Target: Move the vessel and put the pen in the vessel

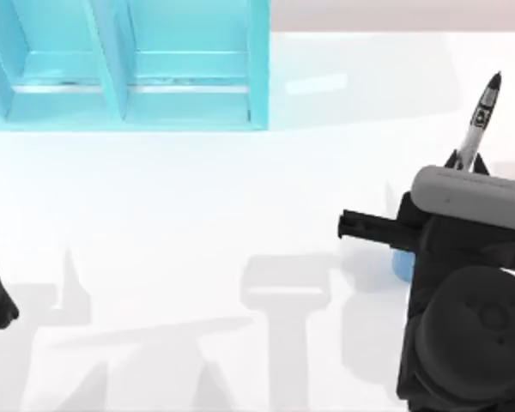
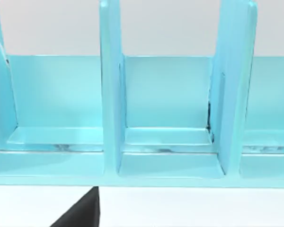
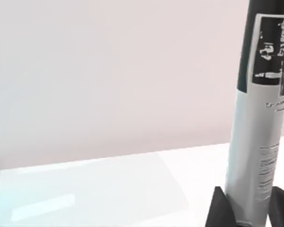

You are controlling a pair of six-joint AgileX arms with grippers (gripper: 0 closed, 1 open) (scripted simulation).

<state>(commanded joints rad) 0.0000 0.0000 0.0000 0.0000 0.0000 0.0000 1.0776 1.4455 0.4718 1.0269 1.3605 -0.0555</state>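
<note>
Seemingly upright, the pen (image 3: 258, 142) sits clamped between the right gripper (image 3: 248, 208) fingers.

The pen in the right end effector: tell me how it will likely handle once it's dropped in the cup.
The pen looks stiff: its slim barrel stands straight between the right end effector's fingers. Its smooth round barrel could slip or roll if released flat. The blue cup, barely visible under the right arm, seems shorter, so the pen would probably lean on its rim.
</note>
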